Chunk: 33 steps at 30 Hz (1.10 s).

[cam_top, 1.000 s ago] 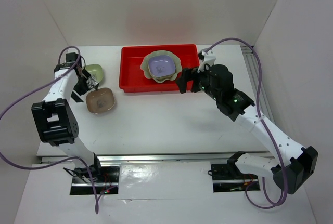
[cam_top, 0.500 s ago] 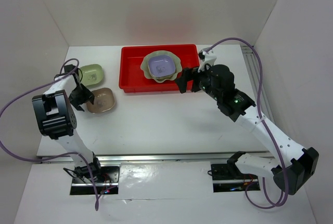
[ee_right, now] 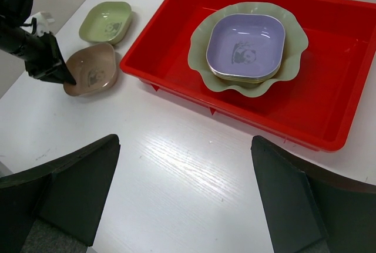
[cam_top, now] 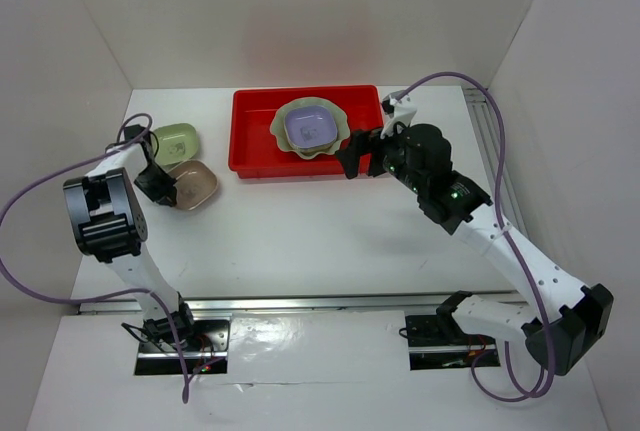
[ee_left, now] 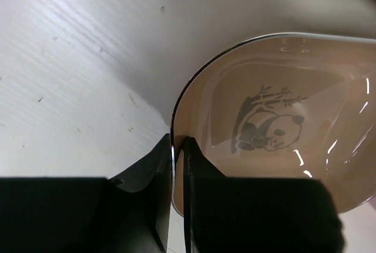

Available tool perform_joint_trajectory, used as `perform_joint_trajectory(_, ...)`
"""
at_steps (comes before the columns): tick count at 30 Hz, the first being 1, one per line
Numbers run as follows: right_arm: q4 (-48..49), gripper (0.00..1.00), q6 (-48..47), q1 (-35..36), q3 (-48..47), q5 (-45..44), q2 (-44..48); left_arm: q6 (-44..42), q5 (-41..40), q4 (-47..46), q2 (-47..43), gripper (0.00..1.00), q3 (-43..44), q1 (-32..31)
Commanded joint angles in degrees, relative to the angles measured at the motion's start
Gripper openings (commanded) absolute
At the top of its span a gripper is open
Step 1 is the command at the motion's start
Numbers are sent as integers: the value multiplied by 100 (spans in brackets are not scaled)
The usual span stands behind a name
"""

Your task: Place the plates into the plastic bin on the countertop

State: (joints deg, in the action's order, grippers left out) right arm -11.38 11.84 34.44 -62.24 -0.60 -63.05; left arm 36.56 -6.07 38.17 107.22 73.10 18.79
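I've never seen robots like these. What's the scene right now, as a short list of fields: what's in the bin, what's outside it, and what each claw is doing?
In the bin: the red plastic bin holds a pale-green scalloped dish with a lavender dish stacked in it
Outside the bin: olive-green dish and tan-brown dish, both to the bin's left
Left claw: shut on the tan-brown dish's rim
Right claw: open, holding nothing, over the white countertop near the bin

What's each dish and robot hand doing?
red bin, holding stacked dishes
pale-green scalloped dish, in bin, under small dishes
lavender dish, top of stack
olive-green dish, on table, outside bin
brown dish, rim pinched, outside bin
left gripper, shut on brown dish
right gripper, open, empty
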Motion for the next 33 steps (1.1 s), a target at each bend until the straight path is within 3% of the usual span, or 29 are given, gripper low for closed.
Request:
perform_joint_trajectory(1,268,100,-111,-16,-113,-1,187,36,-589,831,-155,0,-200,81)
perform_joint_trajectory(7,268,100,-111,-16,-236,-160,73,89,-510,1174,-2062,0,-499,-620)
perform_joint_trajectory(10,320,100,37,-16,-289,-624,-32,150,-457,1447,-2837,0,36,-946)
perform_joint_trajectory(14,819,100,451,-16,79,-1503,335,203,-10,1274,-3145,0,871,-1542)
perform_joint_trajectory(17,944,100,504,-69,230,-1855,678,203,421,764,-2857,0,1372,-2157)
perform_joint_trajectory(26,523,100,556,-121,10,-2795,1216,440,694,-239,-151,0,3956,-3319)
perform_joint_trajectory(31,154,100,557,-121,-201,-2849,1216,309,835,-179,1508,0,5553,-3539)
perform_joint_trajectory(33,153,100,557,-121,-201,-2796,1277,308,887,-179,1810,0,5820,-3540)
